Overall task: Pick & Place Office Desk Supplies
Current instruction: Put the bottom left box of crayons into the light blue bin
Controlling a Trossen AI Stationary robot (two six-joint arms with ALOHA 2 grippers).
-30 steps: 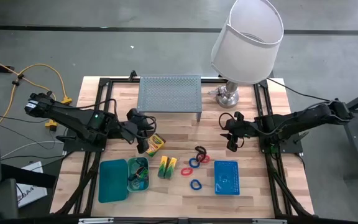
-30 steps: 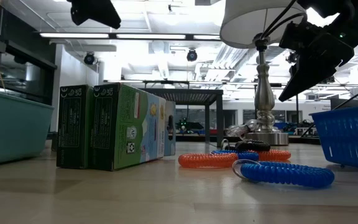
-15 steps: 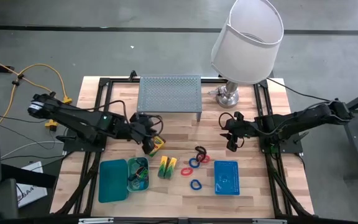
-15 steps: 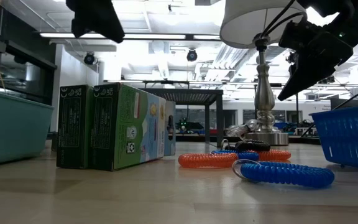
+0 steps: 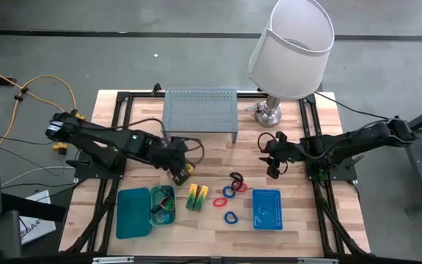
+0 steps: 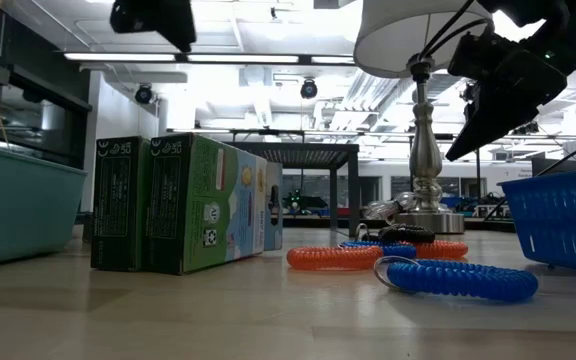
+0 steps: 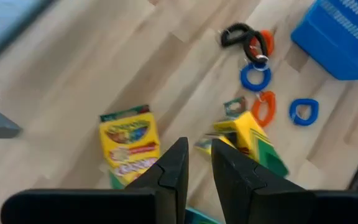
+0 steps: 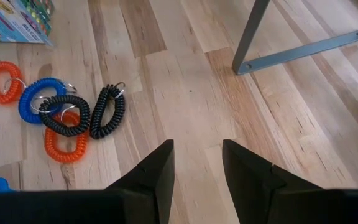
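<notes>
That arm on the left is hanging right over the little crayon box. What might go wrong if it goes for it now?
The left gripper hovers above the flat-lying crayon box with its fingers only narrowly apart; unless they open wider, they may push the box rather than straddle it. Two upright crayon boxes stand close by and might get knocked over. The coil bands lie tangled in a cluster, so lifting one later may drag others along. The right gripper waits in front of the lamp.
</notes>
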